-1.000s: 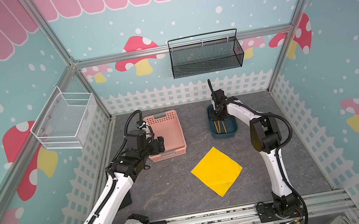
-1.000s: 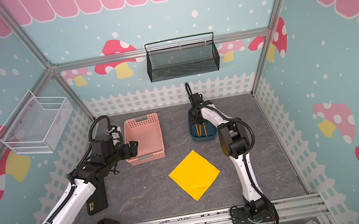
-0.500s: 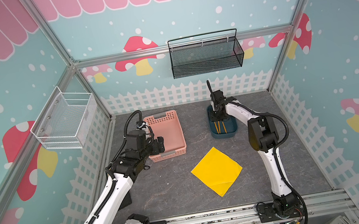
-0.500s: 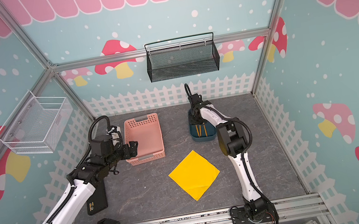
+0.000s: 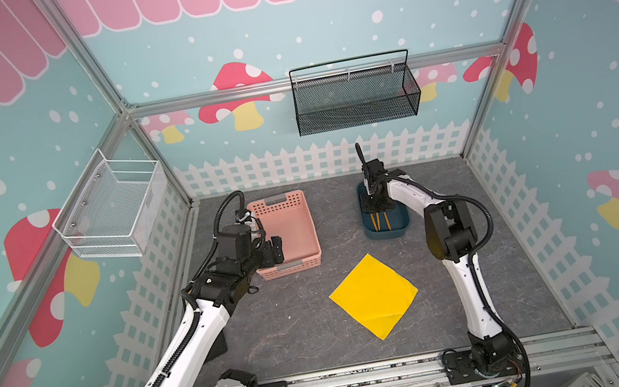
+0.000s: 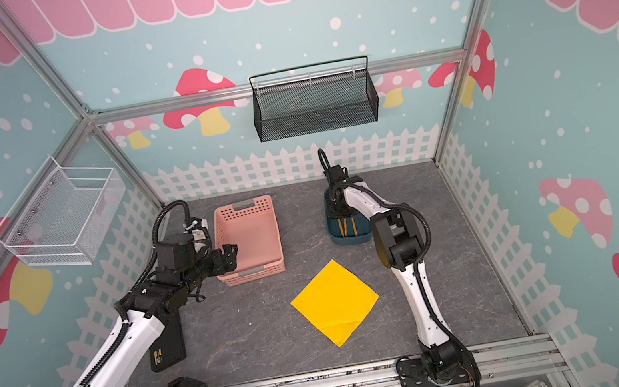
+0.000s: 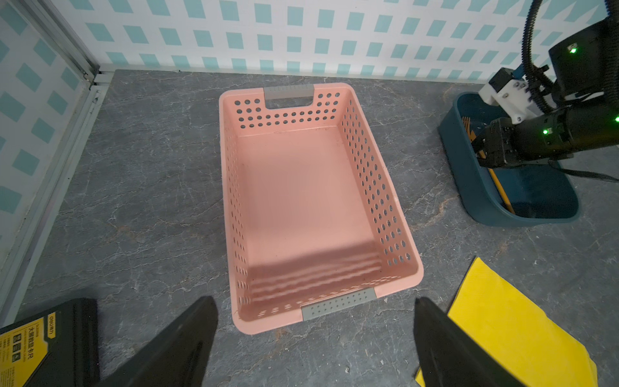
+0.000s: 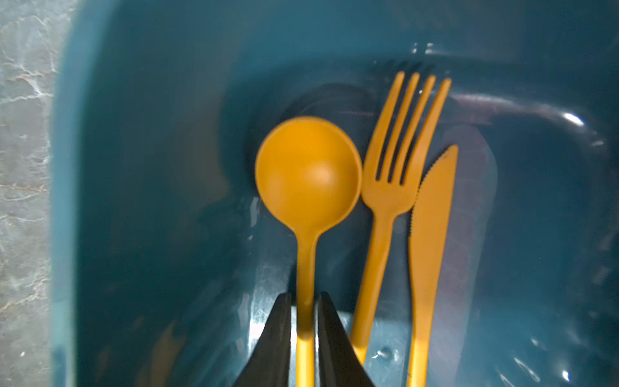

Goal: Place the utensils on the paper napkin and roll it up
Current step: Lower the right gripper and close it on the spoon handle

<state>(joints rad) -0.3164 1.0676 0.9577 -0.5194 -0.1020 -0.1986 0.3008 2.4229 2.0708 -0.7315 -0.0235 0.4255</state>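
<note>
Spoon (image 8: 308,174) handle between right tool's fingers inside blue bin (image 5: 387,232), fork (image 8: 392,187) and knife (image 8: 432,214) beside it. Left tool (image 7: 313,303) gapes wide over pink basket (image 7: 375,187). Napkin (image 5: 373,296) flat at bin's six o'clock.

The left gripper (image 7: 315,301) is hanging over the grey table (image 7: 134,201). Its two black fingers (image 7: 187,341) are standing wide apart. A pink basket (image 7: 368,160) with lots of round holes is sitting on the table just past the fingers. The paper napkin (image 7: 509,328) is lying flat on the table beside the basket, close to one finger. A black box (image 7: 43,341) with a yellow label is lying near the other finger. Farther off, a dark blue tub (image 7: 469,187) is holding the utensils (image 7: 498,189). The right gripper (image 7: 484,149) is reaching down into that tub.
</note>
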